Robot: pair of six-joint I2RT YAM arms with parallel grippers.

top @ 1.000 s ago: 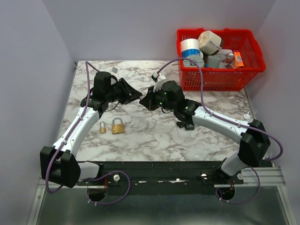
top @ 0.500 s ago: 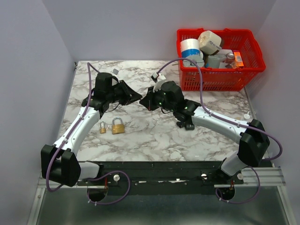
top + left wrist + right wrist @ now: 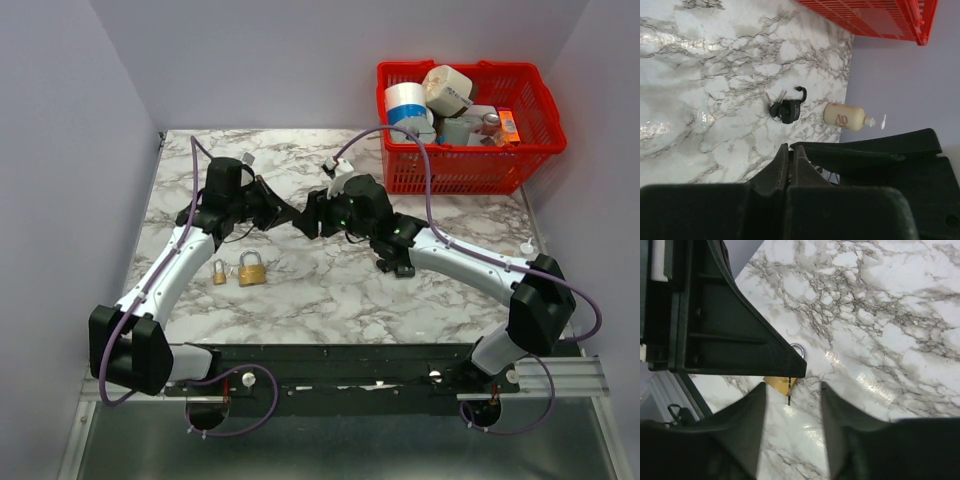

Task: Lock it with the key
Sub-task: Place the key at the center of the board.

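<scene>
Currently the left end effector (image 3: 790,151) is pinched together and the right end effector (image 3: 792,386) is apart and empty. The key (image 3: 773,103) is held well above the counter (image 3: 715,75) in the tips of the left one. Best to keep the left one shut on the key while the right one takes a new grip.

I can make out only one mark: reddish letters, possibly "AD", on a cream bottle (image 3: 846,116). Packaging in the red basket (image 3: 455,172) is too small for me to read.
</scene>
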